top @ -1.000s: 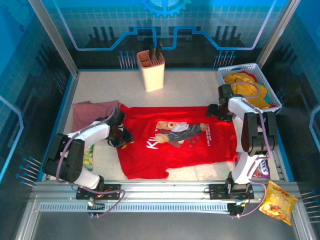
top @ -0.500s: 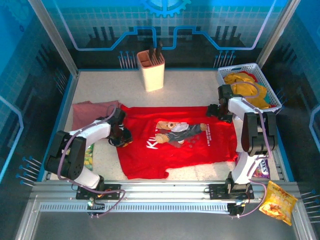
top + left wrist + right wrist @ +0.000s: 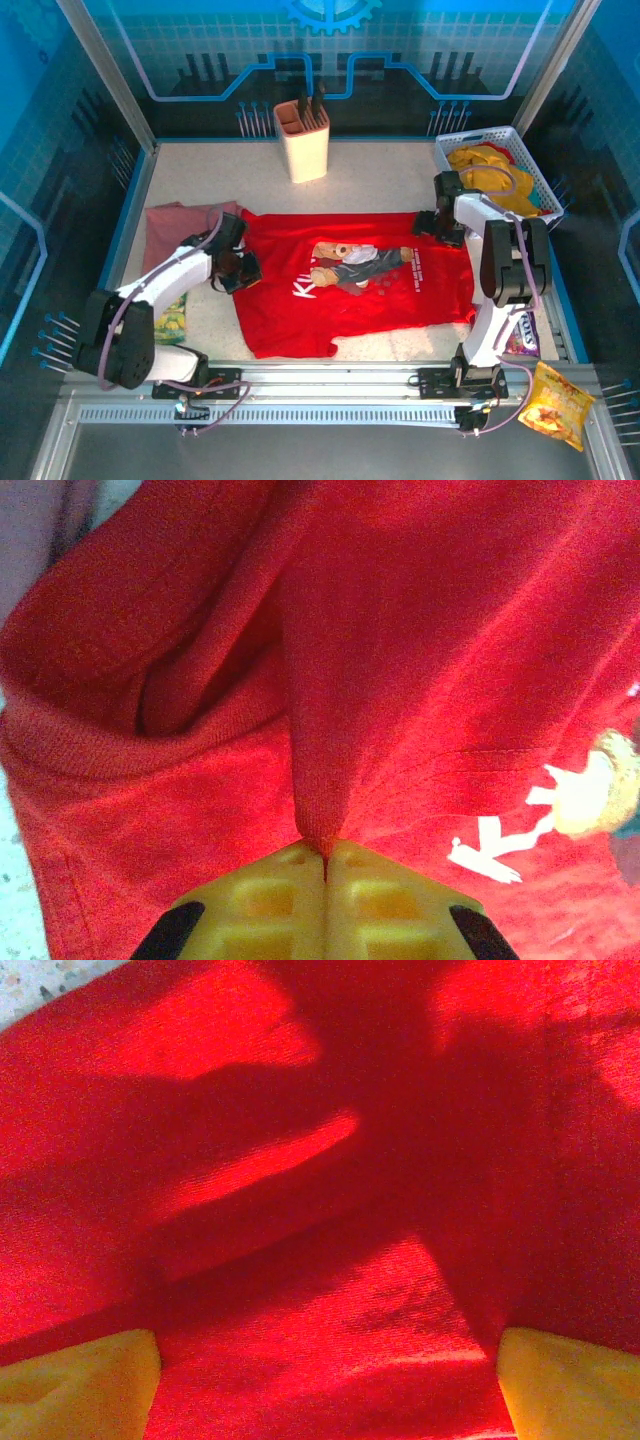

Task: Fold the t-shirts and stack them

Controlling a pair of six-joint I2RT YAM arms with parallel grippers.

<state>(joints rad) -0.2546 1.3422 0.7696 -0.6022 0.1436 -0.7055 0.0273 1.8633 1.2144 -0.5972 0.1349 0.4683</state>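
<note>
The red t-shirt (image 3: 350,290) with a dark-and-white chest graphic lies spread flat across the middle of the table. My left gripper (image 3: 240,272) sits at its left edge. In the left wrist view the yellow fingertips (image 3: 290,880) meet, and the left gripper (image 3: 325,855) is shut on a pinched ridge of the red t-shirt (image 3: 320,730). My right gripper (image 3: 432,222) rests at the shirt's far right corner. There its yellow fingers (image 3: 80,1385) stand wide apart, and the right gripper (image 3: 325,1390) is open over flat red t-shirt cloth (image 3: 300,1160). A dusty pink t-shirt (image 3: 180,222) lies folded at the left. Yellow t-shirts (image 3: 495,175) fill the basket.
A white basket (image 3: 540,185) stands at the back right. A beige holder with dark utensils (image 3: 302,140) is at the back centre. Snack packets (image 3: 520,335) lie by the right arm's base, off the front right corner (image 3: 555,400) and by the left arm (image 3: 175,320).
My left gripper has shut on the red shirt's left edge, and the left arm's elbow has swung down and left. The right arm has stayed put.
</note>
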